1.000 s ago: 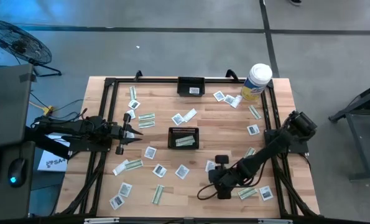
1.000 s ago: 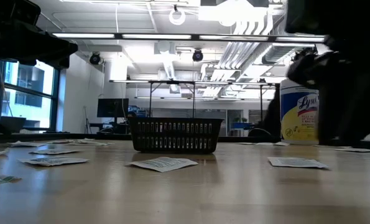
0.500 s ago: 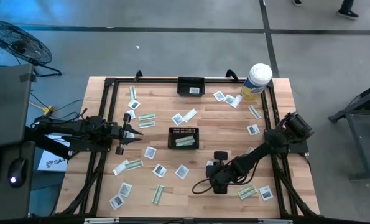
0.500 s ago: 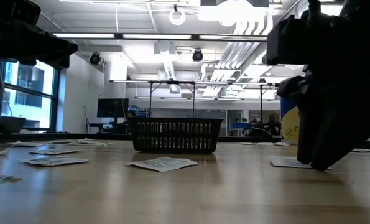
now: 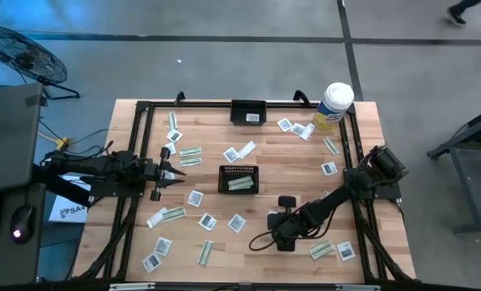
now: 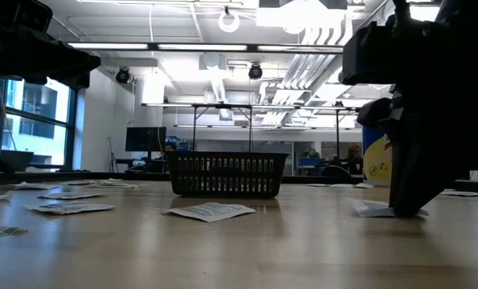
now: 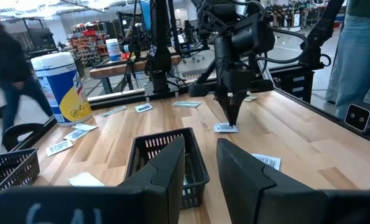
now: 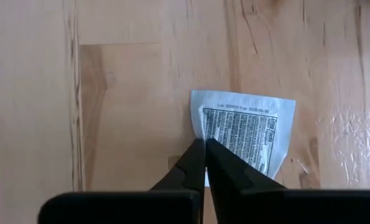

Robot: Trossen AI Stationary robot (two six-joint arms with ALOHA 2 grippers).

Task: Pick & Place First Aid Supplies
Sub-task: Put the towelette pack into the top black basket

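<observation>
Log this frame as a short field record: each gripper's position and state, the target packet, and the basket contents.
right gripper: shut, tips down on the edge of a square white packet near the table's front right
left gripper: waiting above the table's left side, part open, holding nothing
centre basket: two green-and-white strips inside
back basket: a white packet inside
canister: upright, back right corner

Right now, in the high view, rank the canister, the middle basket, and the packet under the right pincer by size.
1. Middle basket
2. Canister, near the basket in size
3. Packet, smallest, partly hidden by the right pincer
</observation>
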